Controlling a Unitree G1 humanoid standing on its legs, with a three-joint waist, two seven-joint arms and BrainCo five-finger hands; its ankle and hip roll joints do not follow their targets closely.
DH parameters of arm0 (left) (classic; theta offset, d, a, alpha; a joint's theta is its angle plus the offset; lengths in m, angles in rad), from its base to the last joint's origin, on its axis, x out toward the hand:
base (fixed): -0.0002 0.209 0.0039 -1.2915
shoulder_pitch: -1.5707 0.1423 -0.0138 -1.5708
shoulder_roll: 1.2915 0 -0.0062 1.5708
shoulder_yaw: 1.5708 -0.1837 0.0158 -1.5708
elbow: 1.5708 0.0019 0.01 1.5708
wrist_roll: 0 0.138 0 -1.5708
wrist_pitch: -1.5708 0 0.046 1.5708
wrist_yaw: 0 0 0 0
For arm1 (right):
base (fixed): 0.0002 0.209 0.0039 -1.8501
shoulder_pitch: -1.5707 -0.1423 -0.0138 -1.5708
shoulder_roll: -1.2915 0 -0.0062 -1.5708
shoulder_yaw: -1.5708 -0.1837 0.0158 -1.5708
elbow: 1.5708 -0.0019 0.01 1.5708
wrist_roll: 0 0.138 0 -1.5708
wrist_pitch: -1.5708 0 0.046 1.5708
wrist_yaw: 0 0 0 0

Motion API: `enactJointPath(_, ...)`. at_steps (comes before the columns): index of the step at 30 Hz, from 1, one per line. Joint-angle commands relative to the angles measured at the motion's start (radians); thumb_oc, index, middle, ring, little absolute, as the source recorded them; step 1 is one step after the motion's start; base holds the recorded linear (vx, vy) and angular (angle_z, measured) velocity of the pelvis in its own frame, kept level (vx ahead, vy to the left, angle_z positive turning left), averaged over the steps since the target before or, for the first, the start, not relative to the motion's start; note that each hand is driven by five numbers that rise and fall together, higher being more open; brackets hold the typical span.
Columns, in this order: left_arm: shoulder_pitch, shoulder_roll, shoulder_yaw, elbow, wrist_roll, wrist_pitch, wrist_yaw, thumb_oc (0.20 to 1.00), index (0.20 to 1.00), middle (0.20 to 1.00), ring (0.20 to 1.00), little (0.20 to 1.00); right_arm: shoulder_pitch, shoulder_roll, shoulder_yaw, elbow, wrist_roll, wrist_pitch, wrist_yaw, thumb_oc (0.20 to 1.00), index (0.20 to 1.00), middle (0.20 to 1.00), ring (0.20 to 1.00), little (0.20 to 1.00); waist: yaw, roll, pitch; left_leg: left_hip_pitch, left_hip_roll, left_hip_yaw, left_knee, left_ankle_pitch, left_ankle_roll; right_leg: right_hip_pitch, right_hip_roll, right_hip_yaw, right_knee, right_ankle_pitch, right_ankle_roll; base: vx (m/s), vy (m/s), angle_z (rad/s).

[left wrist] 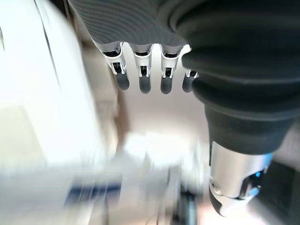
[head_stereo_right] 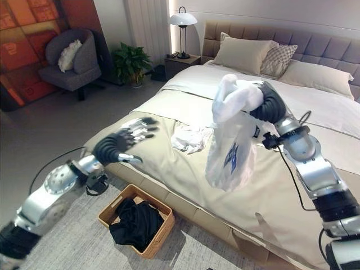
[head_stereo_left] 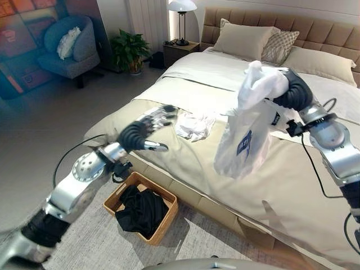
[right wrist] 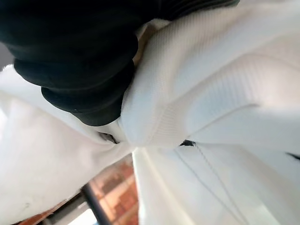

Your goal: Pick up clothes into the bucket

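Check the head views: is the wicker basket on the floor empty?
No. The wicker basket on the floor beside the bed already holds a crumpled black garment.

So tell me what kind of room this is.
Most likely a bedroom: a made bed with pillows against a padded headboard, and a lamp on a nightstand beside it.
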Motion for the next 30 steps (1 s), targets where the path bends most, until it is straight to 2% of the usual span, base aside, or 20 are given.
enactJointPath(1, -0.045, -0.024, -0.009, 0.030, 0.135, -0.095, 0.087, 1.000, 1.000, 1.000, 1.000, 1.000, -0.077, 0.036, -0.086, -0.046, -0.009, -0.043, -0.037, 0.200, 0.200, 0.200, 0.200, 0.200, 0.019, -0.071, -0.039, -0.010, -0.021, -0.015, 0.034, -0.051, -0.012, 0.046, -0.033, -0.015, 0.010, -0.068, 0.059, 0.00, 0.000, 0.00)
enactJointPath(5, -0.081, -0.106, -0.042, 0.098, 0.173, -0.091, 0.098, 1.000, 1.000, 1.000, 1.000, 1.000, -0.095, 0.060, -0.073, -0.066, 0.014, -0.047, -0.029, 0.200, 0.200, 0.200, 0.200, 0.200, 0.010, -0.069, -0.042, -0.008, -0.023, -0.011, 0.032, -0.055, -0.010, 0.046, -0.034, -0.009, 0.011, -0.070, 0.058, 0.00, 0.000, 0.00)
enactJointPath(9, -0.159, -0.132, -0.099, 0.161, 0.206, -0.089, 0.096, 1.000, 1.000, 1.000, 1.000, 1.000, -0.128, 0.067, -0.045, -0.084, 0.027, -0.051, -0.010, 0.200, 0.200, 0.200, 0.200, 0.200, -0.003, -0.065, -0.043, -0.004, -0.025, -0.006, 0.030, -0.056, -0.009, 0.044, -0.034, -0.004, 0.012, -0.070, 0.059, 0.00, 0.002, -0.01)
enactJointPath(12, -0.218, -0.149, -0.151, 0.201, 0.162, -0.081, 0.082, 1.000, 1.000, 1.000, 1.000, 1.000, -0.157, 0.070, -0.015, -0.092, 0.043, -0.054, -0.001, 0.200, 0.200, 0.200, 0.200, 0.200, -0.012, -0.062, -0.043, -0.004, -0.027, -0.002, 0.030, -0.057, -0.008, 0.042, -0.033, 0.000, 0.012, -0.068, 0.059, 0.00, 0.000, 0.00)
enactJointPath(17, -0.346, -0.135, -0.264, 0.227, 0.063, -0.069, 0.025, 1.000, 1.000, 1.000, 1.000, 1.000, -0.225, 0.069, 0.055, -0.100, 0.071, -0.058, 0.019, 0.200, 0.200, 0.200, 0.200, 0.200, -0.025, -0.054, -0.039, -0.006, -0.027, 0.003, 0.031, -0.055, -0.009, 0.037, -0.034, 0.006, 0.012, -0.064, 0.060, 0.00, 0.004, -0.01)
enactJointPath(30, -0.525, -0.097, -0.443, 0.226, -0.084, -0.035, -0.041, 1.000, 1.000, 1.000, 1.000, 1.000, -0.316, 0.115, 0.198, -0.151, 0.185, -0.062, 0.087, 0.200, 0.200, 0.200, 0.200, 0.200, -0.028, -0.041, -0.029, -0.007, -0.030, -0.005, 0.031, -0.050, -0.010, 0.038, -0.035, 0.001, 0.013, -0.062, 0.062, 0.00, 0.001, 0.00)
